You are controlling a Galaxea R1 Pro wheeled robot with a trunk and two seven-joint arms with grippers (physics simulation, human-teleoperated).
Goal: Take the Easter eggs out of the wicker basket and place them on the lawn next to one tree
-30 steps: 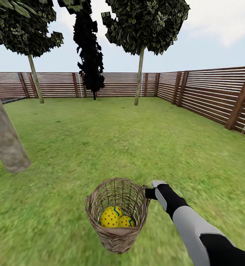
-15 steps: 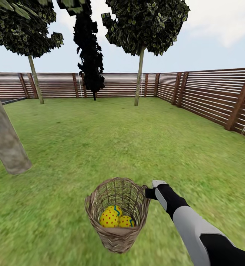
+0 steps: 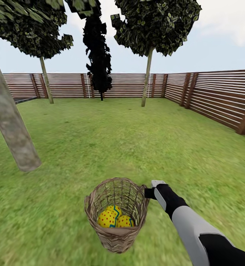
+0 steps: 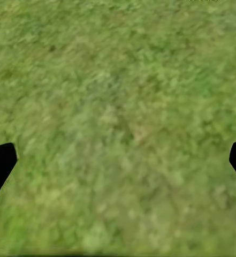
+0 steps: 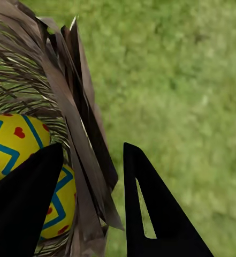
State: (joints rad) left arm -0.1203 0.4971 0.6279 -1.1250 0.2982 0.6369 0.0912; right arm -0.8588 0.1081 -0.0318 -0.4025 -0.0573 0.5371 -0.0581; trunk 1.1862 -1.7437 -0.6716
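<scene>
Down low in the middle, yellow eggs (image 3: pixel 113 218) sit inside the wicker basket (image 3: pixel 117 236) above the lawn (image 3: pixel 111 140). I think the right gripper (image 5: pixel 91 203) pinches the basket's rim. The left gripper (image 4: pixel 118 166) is wide open above grass.

Lawn (image 3: pixel 100 129): mottled green grass. Wicker basket (image 3: pixel 117 236) just beside my right fingers (image 5: pixel 37 214), lifted off the grass. Grey-brown tree (image 3: pixel 15 136) rooted well beyond them.

Bright, even daylight without cast shadows; grass (image 3: pixel 100 140) textures smeared, blurry.
</scene>
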